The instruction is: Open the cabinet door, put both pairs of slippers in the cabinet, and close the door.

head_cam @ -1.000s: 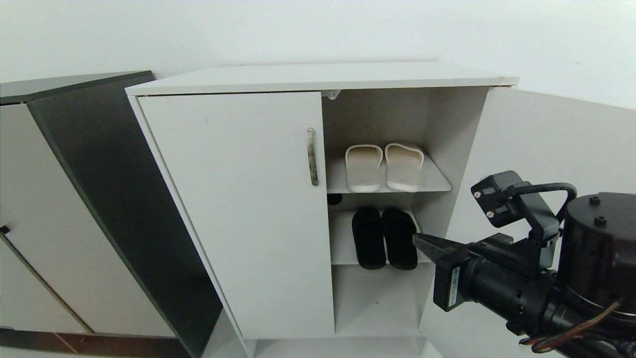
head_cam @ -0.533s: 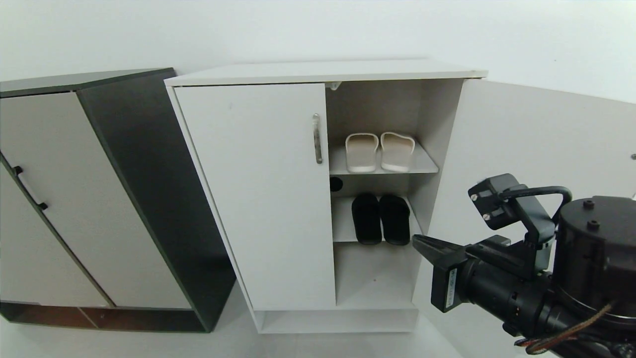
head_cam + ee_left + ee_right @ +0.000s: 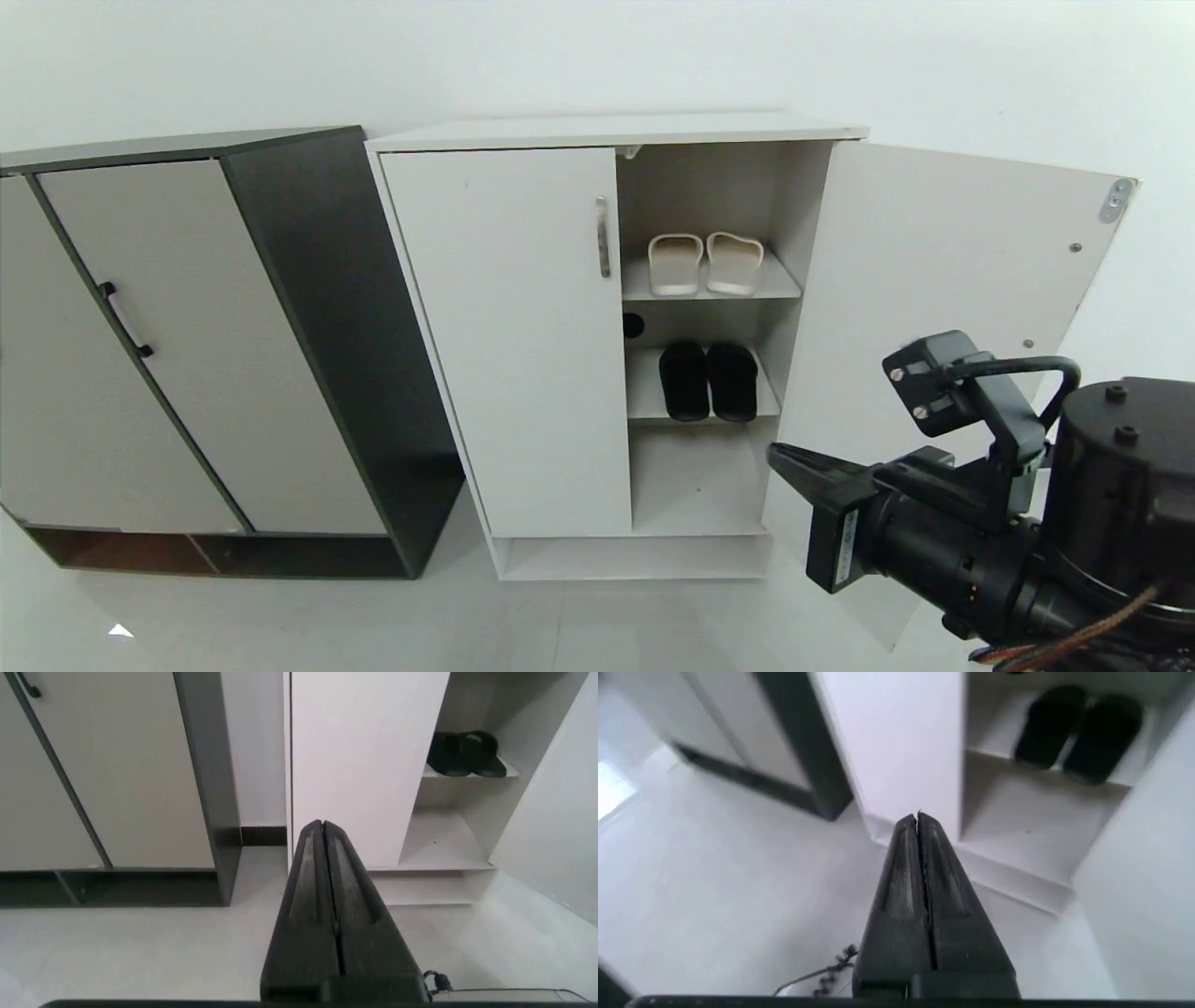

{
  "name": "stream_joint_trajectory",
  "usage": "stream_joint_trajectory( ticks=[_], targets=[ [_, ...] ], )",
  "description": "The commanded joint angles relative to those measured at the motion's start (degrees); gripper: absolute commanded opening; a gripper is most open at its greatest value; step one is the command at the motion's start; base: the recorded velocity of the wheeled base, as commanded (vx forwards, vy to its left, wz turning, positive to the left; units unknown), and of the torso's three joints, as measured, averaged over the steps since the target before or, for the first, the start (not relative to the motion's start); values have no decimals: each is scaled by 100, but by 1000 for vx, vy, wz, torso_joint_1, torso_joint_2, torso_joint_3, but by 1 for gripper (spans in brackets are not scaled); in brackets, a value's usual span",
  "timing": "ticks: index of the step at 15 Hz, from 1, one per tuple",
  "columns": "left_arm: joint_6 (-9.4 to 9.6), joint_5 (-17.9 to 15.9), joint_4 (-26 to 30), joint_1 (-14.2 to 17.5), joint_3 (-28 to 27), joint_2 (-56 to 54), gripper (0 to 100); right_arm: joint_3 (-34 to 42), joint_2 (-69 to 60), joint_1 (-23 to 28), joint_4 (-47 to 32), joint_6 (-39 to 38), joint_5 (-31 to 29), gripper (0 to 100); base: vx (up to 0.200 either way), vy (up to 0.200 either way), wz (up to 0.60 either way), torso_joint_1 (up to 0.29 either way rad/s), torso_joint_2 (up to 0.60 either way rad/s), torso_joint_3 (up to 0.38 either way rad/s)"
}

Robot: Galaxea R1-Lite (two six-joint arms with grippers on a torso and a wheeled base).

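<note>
Pale glossy floor [image 3: 280, 621] and a plain white wall [image 3: 597, 56] frame what I see. My right gripper [image 3: 775, 453] has its fingers pressed together on nothing, low before the white two-door cabinet [image 3: 616, 133] and its right door [image 3: 943, 280], which stands swung wide. My left gripper [image 3: 323, 826] is likewise closed up and empty, above the floor, facing the cabinet's closed left door [image 3: 523, 327]. Inside, the cream pair of slippers [image 3: 705, 263] sits on the upper shelf and the black pair of slippers [image 3: 708, 380] on the shelf below. A dark grey cabinet with pale doors [image 3: 336, 308] stands just beside the white one, on its left.
</note>
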State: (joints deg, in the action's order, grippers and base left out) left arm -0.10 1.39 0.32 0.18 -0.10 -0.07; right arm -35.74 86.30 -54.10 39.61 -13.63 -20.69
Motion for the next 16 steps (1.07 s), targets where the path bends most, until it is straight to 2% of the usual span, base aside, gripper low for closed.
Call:
stream_joint_trajectory(
  ticks=[1,14,16],
  targets=[
    [-8,2,3,-1,1,7,0,67,28,5,21,9,38,0,0,0,0,0,0,0],
    [1,2,3,-1,1,7,0,50,124,189,21,45,3,0,0,0,0,0,0,0],
    [-8,10,3,-1,1,7,0,50,124,198,21,45,3,0,0,0,0,115,-168,-51]
  ],
)
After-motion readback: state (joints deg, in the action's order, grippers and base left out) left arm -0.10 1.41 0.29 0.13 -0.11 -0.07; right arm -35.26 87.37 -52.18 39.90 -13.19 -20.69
